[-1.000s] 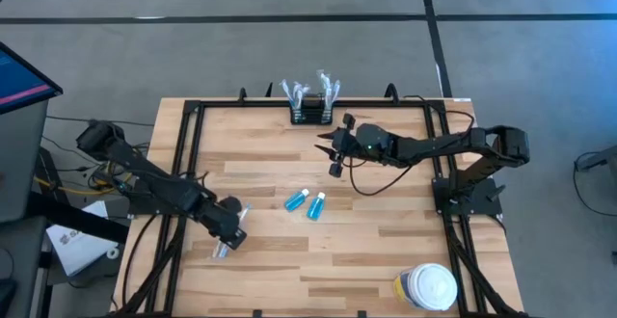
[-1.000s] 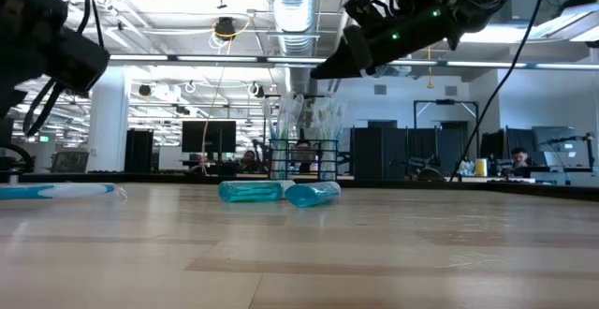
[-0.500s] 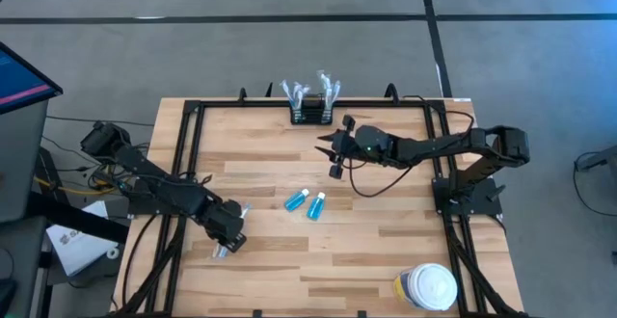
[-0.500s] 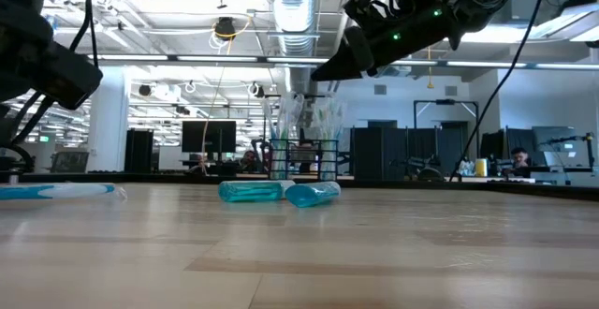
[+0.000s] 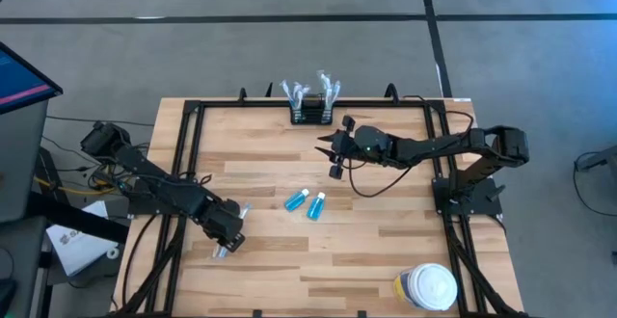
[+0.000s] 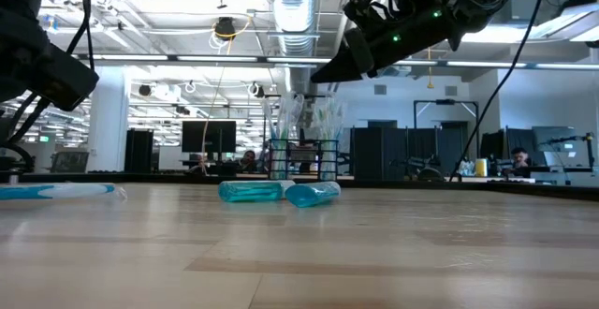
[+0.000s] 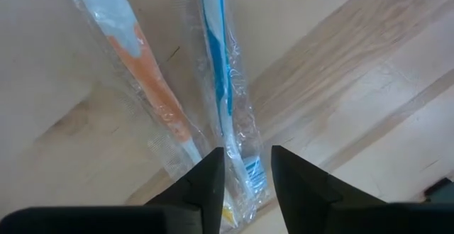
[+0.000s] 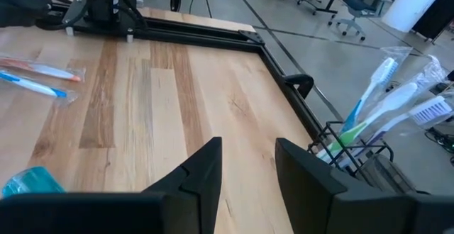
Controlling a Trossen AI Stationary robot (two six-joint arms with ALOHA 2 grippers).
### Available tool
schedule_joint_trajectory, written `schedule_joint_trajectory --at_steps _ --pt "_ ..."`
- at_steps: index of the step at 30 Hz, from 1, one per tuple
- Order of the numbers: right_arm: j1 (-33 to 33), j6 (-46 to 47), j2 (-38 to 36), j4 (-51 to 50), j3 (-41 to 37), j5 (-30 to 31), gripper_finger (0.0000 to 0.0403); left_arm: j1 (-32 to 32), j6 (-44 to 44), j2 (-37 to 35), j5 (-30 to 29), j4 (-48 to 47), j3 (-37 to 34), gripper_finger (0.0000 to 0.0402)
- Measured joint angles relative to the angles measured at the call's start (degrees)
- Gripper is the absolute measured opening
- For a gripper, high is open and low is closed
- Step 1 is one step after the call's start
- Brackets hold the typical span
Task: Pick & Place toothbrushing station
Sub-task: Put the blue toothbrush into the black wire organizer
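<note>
Stretching wide under both arms is the wooden table [image 5: 386,241], framed by a black rail [image 5: 188,135] along its edges. Right arm first: it reaches in from its side, and the right gripper [image 5: 331,149] hangs in the air above the boards, fingers parted with nothing between them. Just beyond its fingertips, toward the far edge of the table, stands the toothbrushing station [image 5: 310,114], a small black wire holder, upright, with wrapped toothbrushes [image 8: 386,103] sticking up out of it. The right wrist view has that holder ahead and off to one side of the fingers, not touching them.

Back toward the near edge from that gripper, two blue bottles [image 5: 307,202] lie on their sides, just beside each other. Well away, at the near right corner, sits a round white-lidded jar [image 5: 429,286] with a yellow label.

Over to the left gripper [image 5: 224,244], low over the table near the left rail. Its fingers are spread, and between the tips runs a blue wrapped toothbrush [image 7: 220,85] lying flat on the wood. An orange wrapped toothbrush [image 7: 145,85] lies just beside it, outside the fingers. Whether the tips touch the wrapper, I cannot tell.
</note>
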Motion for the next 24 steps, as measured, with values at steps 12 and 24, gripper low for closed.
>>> schedule_joint_trajectory --at_steps 12,24 --pt "0.00 0.05 0.00 -0.79 0.02 0.02 0.0121 -0.89 0.08 5.54 2.05 3.27 0.00 0.0114" --pt "0.00 0.07 0.00 -1.30 0.01 0.00 0.0120 -0.88 0.39 7.33 4.38 6.78 0.04 0.0090"
